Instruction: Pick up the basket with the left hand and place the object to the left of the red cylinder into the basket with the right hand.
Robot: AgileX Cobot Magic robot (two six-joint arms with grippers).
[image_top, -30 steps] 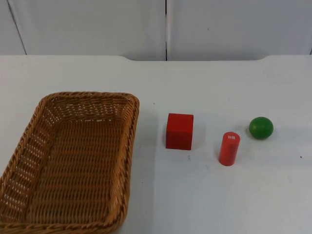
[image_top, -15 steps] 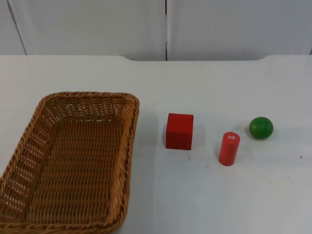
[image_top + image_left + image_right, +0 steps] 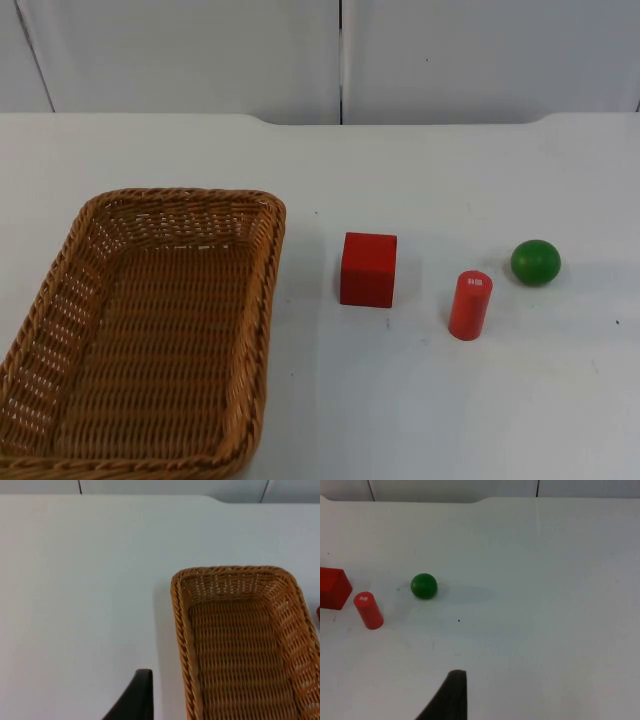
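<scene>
Waiting above the white table [image 3: 420,410], both arms look down on a scene where nothing is yet grasped. The woven wicker basket [image 3: 150,330], a rectangular tray of tan cane with flaring sides and a braided rim, sits flat at about eight o'clock from the table's middle in the top view, its long side open to a grasp. The left gripper [image 3: 132,700] hangs just beside that basket's outer rim, apart from it, likely lining up to take the wall; one black fingertip is all that can be made out, so whether the claw is wide or narrow I cannot tell. The red cylinder [image 3: 470,305] stands upright, smooth and matte, and the red cube [image 3: 368,269], the piece to be moved, rests near it at nine o'clock, sharp-edged and easy to pinch. A glossy green ball [image 3: 535,262] lies at about two o'clock from the cylinder. The right gripper [image 3: 447,697] hovers well apart from all three; its opening also cannot be told.
</scene>
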